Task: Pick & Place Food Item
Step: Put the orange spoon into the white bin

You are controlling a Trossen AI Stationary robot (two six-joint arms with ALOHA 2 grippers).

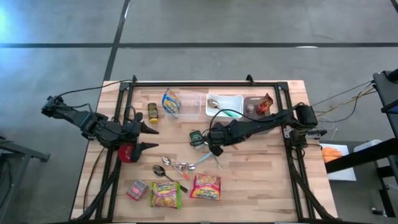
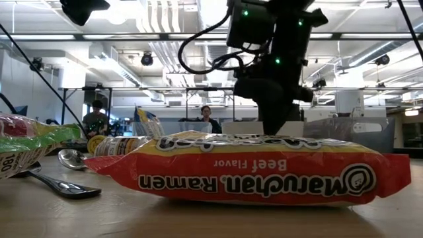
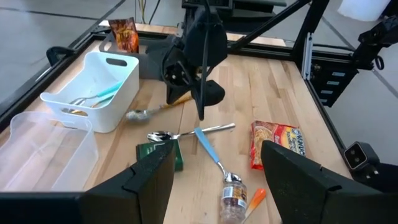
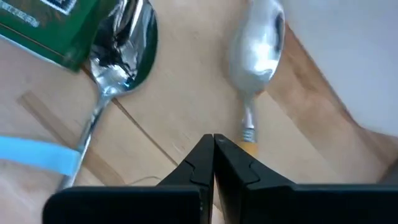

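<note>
Two arms: both reach in over the table point(image 1: 261, 180), which carries scattered food packets and cutlery.
Landmark: the white basket point(image 1: 225, 106) at the far edge of the table, with cutlery lying in it.
Nearest packets: a red Maruchan beef ramen packet point(image 1: 206, 186) lies flat at the near edge, well short of the white basket; a green-edged ramen packet point(image 1: 165, 195) lies just beside it, and a small red packet point(image 1: 137, 189) lies beyond that one (all three are flat on the wood).
Loose cutlery: several spoons point(image 1: 171, 169) lie between the ramen packets and the white basket.
Right hand point(image 4: 213, 147): fingers pressed together on nothing, tips low over the bare wood on the near side of the white basket; a wooden-handled spoon point(image 4: 258, 50) lies just ahead of the tips, and a second spoon point(image 4: 118, 59) rests with its bowl against a small green packet point(image 1: 197, 136).
Left hand point(image 1: 151, 137): fingers spread and holding nothing, well to the side of the white basket, above a red round thing point(image 1: 126, 153) that I cannot identify.
Far row: a clear bin point(image 1: 184, 106) stands beside the white basket with a blue and yellow bag point(image 1: 171, 102) in it; a small jar point(image 1: 152, 112) stands beside the bin; on the basket's other side a dark tray point(image 1: 256, 106) carries a red snack bag point(image 1: 266, 103).
Room: people sit at desks far behind the table in the low view.
</note>
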